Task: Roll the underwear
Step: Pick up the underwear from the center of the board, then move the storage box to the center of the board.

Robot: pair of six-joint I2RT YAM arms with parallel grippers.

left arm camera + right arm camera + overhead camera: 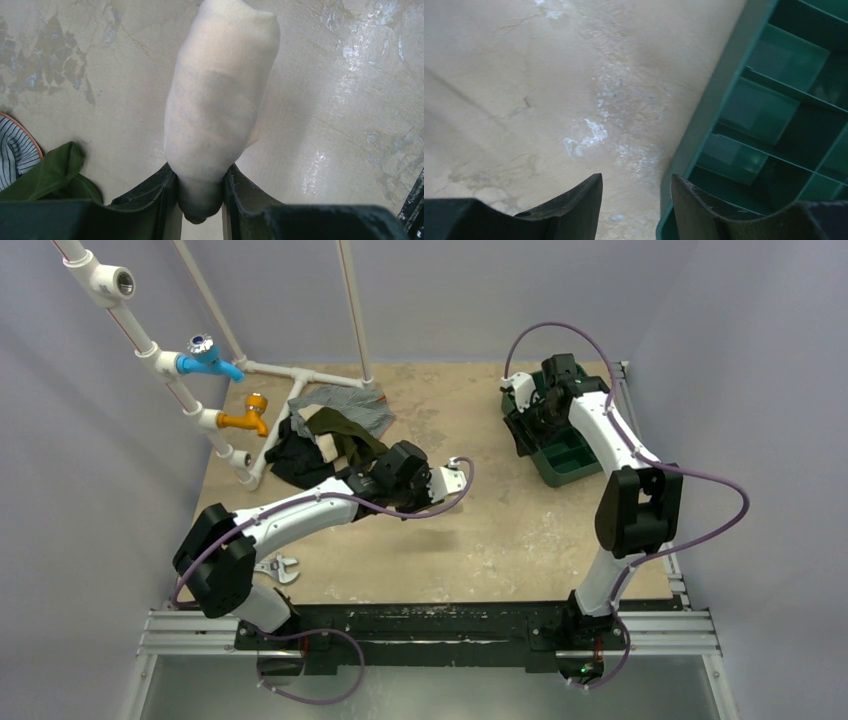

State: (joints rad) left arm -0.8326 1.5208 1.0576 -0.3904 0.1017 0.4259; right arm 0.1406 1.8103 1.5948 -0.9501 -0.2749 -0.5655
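Left wrist view shows your left gripper (200, 197) clamped on the underwear (217, 100), a pale bundle at frame centre, above the counter (340, 100). Your right gripper (636, 200) stands apart, empty, beside the green tray (704, 115). The rolling looks mostly done; I judge you have only to put it down.

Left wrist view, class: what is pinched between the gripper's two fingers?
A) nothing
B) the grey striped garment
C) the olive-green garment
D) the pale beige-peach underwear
D: the underwear runs down into the left gripper and is clamped there. The olive-green garment and the grey striped garment lie off to the side, clear of the fingers.
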